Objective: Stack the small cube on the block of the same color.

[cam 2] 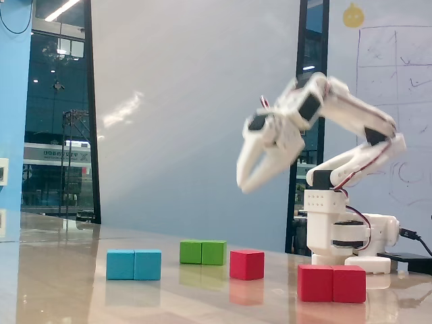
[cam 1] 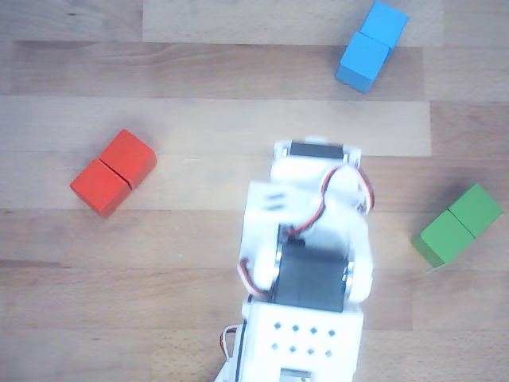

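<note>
In the fixed view the small red cube (cam 2: 246, 264) rests on the table, between the green double block and the red double block (cam 2: 331, 283), apart from both. My gripper (cam 2: 244, 185) hangs high in the air above the small cube, pointing down and left. It is motion-blurred and holds nothing; its fingertips look close together. In the other view the red block (cam 1: 114, 173) lies at the left, and the arm's body (cam 1: 306, 263) fills the lower middle. The small cube and the gripper's fingers do not show there.
A blue double block (cam 1: 371, 45) lies at the top right of the other view and a green double block (cam 1: 458, 224) at the right. In the fixed view the blue block (cam 2: 133, 264) is at the left, the green block (cam 2: 202, 252) behind it, and the arm's base (cam 2: 341, 236) at the right.
</note>
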### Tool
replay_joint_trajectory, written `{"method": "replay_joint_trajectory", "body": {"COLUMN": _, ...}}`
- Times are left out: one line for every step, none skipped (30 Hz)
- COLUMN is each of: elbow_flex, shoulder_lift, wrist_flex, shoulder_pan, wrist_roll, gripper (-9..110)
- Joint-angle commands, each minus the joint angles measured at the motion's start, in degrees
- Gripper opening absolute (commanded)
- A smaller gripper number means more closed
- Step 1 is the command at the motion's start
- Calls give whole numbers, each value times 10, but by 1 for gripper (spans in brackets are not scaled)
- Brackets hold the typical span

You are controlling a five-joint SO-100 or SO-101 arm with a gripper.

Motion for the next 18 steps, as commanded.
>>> {"method": "replay_joint_trajectory", "body": {"elbow_flex": -272, "shoulder_lift": -142, "wrist_flex": 74, "shoulder_pan": 5, "wrist_roll": 4, "gripper": 0}}
{"method": "replay_joint_trajectory", "body": {"elbow_flex": -313, "shoulder_lift": -170, "wrist_flex": 98, "shoulder_pan": 4, "wrist_roll": 4, "gripper": 0}}
{"method": "replay_joint_trajectory", "body": {"elbow_flex": -349, "shoulder_lift": -197, "wrist_flex": 120, "shoulder_pan": 2, "wrist_roll": 4, "gripper": 0}}
{"method": "replay_joint_trajectory", "body": {"elbow_flex": -382, "shoulder_lift": -223, "wrist_flex": 142, "shoulder_pan": 0, "wrist_roll": 4, "gripper": 0}}
{"method": "replay_joint_trajectory", "body": {"elbow_flex": -412, "shoulder_lift": -250, "wrist_flex": 163, "shoulder_pan": 0, "wrist_roll": 4, "gripper": 0}}
{"method": "replay_joint_trajectory", "body": {"elbow_flex": -439, "shoulder_lift": -276, "wrist_flex": 185, "shoulder_pan": 0, "wrist_roll": 4, "gripper": 0}}
{"method": "replay_joint_trajectory", "body": {"elbow_flex": -464, "shoulder_lift": -303, "wrist_flex": 203, "shoulder_pan": -1, "wrist_roll": 4, "gripper": 0}}
{"method": "replay_joint_trajectory", "body": {"elbow_flex": -483, "shoulder_lift": -328, "wrist_flex": 218, "shoulder_pan": -1, "wrist_roll": 4, "gripper": 0}}
{"method": "replay_joint_trajectory", "body": {"elbow_flex": -498, "shoulder_lift": -355, "wrist_flex": 228, "shoulder_pan": -1, "wrist_roll": 4, "gripper": 0}}
{"method": "replay_joint_trajectory", "body": {"elbow_flex": -511, "shoulder_lift": -380, "wrist_flex": 239, "shoulder_pan": -1, "wrist_roll": 4, "gripper": 0}}
{"method": "replay_joint_trajectory", "body": {"elbow_flex": -520, "shoulder_lift": -401, "wrist_flex": 249, "shoulder_pan": 3, "wrist_roll": -1, "gripper": 0}}
{"method": "replay_joint_trajectory", "body": {"elbow_flex": -532, "shoulder_lift": -418, "wrist_flex": 254, "shoulder_pan": 4, "wrist_roll": -2, "gripper": 0}}
{"method": "replay_joint_trajectory", "body": {"elbow_flex": -534, "shoulder_lift": -435, "wrist_flex": 254, "shoulder_pan": 5, "wrist_roll": -2, "gripper": 0}}
{"method": "replay_joint_trajectory", "body": {"elbow_flex": -535, "shoulder_lift": -449, "wrist_flex": 254, "shoulder_pan": 5, "wrist_roll": -2, "gripper": 0}}
{"method": "replay_joint_trajectory", "body": {"elbow_flex": -536, "shoulder_lift": -461, "wrist_flex": 254, "shoulder_pan": 4, "wrist_roll": -3, "gripper": 0}}
{"method": "replay_joint_trajectory", "body": {"elbow_flex": -535, "shoulder_lift": -475, "wrist_flex": 254, "shoulder_pan": 3, "wrist_roll": -3, "gripper": 0}}
{"method": "replay_joint_trajectory", "body": {"elbow_flex": -535, "shoulder_lift": -484, "wrist_flex": 254, "shoulder_pan": 3, "wrist_roll": -3, "gripper": 0}}
{"method": "replay_joint_trajectory", "body": {"elbow_flex": -535, "shoulder_lift": -493, "wrist_flex": 254, "shoulder_pan": 1, "wrist_roll": -3, "gripper": 0}}
